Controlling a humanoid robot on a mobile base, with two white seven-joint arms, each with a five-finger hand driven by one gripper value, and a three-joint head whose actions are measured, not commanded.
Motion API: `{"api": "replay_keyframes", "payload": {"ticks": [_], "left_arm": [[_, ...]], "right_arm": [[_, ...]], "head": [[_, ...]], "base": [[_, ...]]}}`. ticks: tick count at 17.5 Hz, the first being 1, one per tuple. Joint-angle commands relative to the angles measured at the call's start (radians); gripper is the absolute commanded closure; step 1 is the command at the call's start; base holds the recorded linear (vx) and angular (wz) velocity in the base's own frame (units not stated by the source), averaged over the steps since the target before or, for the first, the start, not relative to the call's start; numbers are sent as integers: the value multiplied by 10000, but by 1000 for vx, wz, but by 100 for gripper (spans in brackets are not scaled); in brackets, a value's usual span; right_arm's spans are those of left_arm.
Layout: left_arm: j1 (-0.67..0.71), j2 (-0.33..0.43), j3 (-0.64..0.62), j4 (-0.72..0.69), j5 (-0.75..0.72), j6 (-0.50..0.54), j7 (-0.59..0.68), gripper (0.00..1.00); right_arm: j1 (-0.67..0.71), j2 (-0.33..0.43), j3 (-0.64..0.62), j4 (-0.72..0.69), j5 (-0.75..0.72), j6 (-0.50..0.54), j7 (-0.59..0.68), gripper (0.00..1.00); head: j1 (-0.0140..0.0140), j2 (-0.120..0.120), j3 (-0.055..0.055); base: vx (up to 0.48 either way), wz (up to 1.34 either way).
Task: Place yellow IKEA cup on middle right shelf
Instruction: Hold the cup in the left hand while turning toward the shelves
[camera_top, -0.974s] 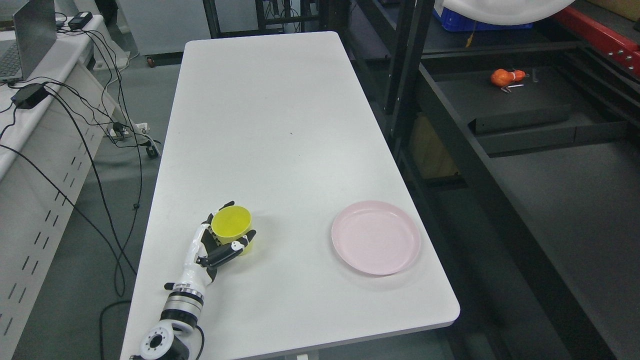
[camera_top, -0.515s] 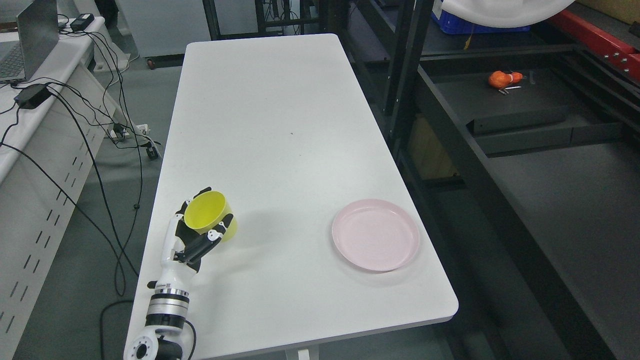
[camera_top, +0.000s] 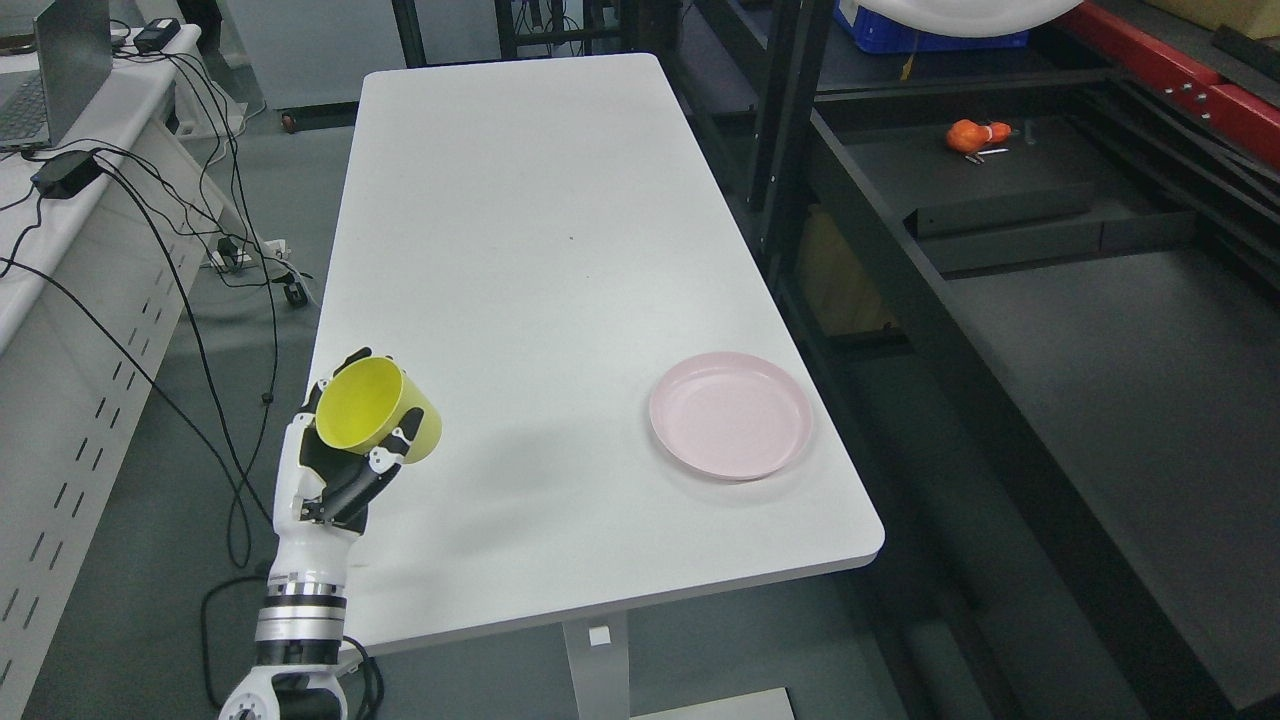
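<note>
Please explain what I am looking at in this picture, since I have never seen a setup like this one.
The picture comes from a camera on the head of a humanoid robot, looking down and forward, so you see roughly what the robot sees. The white and black jointed arm coming in at the lower left is the robot's own left arm, ending in the left hand, which has fingers like a person's. Those fingers are closed around a yellow cup, held tilted above the near left edge of the white table, with its open mouth turned up toward the camera. The only other thing on the table is a pink plate, empty, near the right edge. To the right stands a dark metal shelf unit, where the cup is meant to go; a small orange object lies on a far part of it. The right arm is out of view.
</note>
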Motion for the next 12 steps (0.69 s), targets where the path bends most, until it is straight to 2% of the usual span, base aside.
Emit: {"api": "replay_keyframes", "payload": {"ticks": [1, 12], "left_arm": [[177, 175, 164, -1003, 103, 31, -1, 99], [239, 175, 72, -1003, 103, 31, -1, 99]], "right_arm": [[138, -175, 169, 0, -245, 8, 8, 1], [138, -175, 169, 0, -245, 8, 8, 1]], "head": [[0, 0, 0], [0, 0, 0]], "base": [[-205, -101], [-240, -255]]}}
